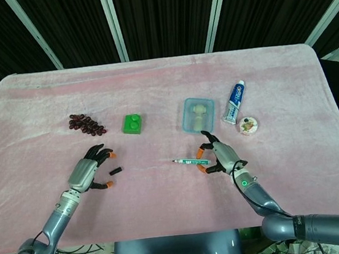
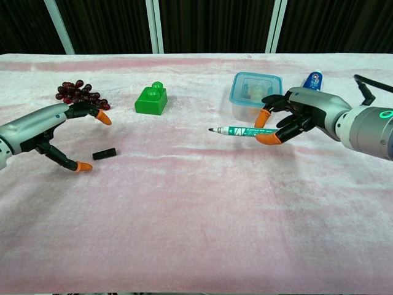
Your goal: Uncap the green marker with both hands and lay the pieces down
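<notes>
The marker is uncapped: its black cap (image 2: 104, 153) lies alone on the pink cloth (image 2: 196, 221), between the spread, empty fingers of the left hand (image 1: 87, 172). The right hand (image 2: 288, 117) pinches the green marker (image 2: 236, 131) just above the cloth (tip bare, pointing left), so 1 of 2 pieces is down and the pen body remains to be laid.
</notes>
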Robot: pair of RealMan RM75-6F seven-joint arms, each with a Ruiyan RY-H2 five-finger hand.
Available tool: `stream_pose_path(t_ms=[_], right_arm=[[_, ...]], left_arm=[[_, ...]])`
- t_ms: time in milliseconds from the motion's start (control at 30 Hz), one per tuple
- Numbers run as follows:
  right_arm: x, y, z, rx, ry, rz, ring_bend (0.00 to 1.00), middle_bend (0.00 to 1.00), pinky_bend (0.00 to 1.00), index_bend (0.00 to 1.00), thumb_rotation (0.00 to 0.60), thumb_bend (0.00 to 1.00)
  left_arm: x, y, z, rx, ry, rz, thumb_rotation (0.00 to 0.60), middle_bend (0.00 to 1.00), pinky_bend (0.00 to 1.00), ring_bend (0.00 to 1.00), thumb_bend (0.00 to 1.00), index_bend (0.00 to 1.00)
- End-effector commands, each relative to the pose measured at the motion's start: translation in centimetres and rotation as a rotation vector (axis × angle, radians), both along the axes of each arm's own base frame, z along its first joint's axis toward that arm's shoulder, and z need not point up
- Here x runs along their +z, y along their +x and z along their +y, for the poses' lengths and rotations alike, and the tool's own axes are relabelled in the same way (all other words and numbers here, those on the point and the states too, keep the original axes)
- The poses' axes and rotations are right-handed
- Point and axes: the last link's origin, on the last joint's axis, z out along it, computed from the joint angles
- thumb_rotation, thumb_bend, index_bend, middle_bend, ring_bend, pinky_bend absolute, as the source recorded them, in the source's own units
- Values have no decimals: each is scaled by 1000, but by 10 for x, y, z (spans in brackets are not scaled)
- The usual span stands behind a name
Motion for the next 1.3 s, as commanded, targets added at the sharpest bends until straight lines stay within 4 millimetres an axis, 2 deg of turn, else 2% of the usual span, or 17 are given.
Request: stream_pose_path(t_ms=[33,200,267,300,467,567,667,800,933,1067,1167,1300], right_arm=[[0,-1,-1,-5,0,4,23,0,152,790,600,382],[-2,-3,-2,-13,1,13,19,0,152,790,600,343],[-4,-5,-2,-15,3,26,12,0,152,750,600,286],[-6,-6,-2,-18,8,31,9,0,152,714,600,260],[-11,-9,0,-15,49,60,0,0,152,378,600,110],[-13,-8,-1,-26,63,46,0,0,152,249,600,66],[-16,-7,-2,-30,69,39,0,0,152,154,600,31],[-9,-5,-3,-39,56,9,0,0,152,104,600,19],[21,-1,-8,-34,-29,-45,0,0,152,97,600,19],[76,-11,-7,3,-167,-31,0,0,152,97,600,19],[119,-32,2,16,-248,31,0,0,152,94,600,20],[163,-68,19,28,-342,171,0,0,152,88,600,23]], left_arm=[[4,4,4,-11,25,-11,600,156,19,0,98,177],[21,14,9,-73,68,-39,600,156,14,0,88,174],[29,18,11,-91,84,-51,600,156,14,0,88,174],[32,20,11,-97,91,-54,600,156,13,0,88,174],[48,24,11,-114,115,-55,600,154,11,0,88,182],[54,26,11,-106,126,-62,600,149,11,0,88,181],[55,25,8,-103,121,-63,600,142,8,0,88,174],[59,24,6,-106,118,-52,600,132,0,0,86,160],[72,24,4,-126,144,-40,600,132,0,0,84,152],[99,15,-3,-136,190,78,600,129,2,0,84,141],[128,5,-15,-83,252,232,600,127,2,0,84,123],[159,-3,-39,11,331,327,600,124,9,0,85,119]])
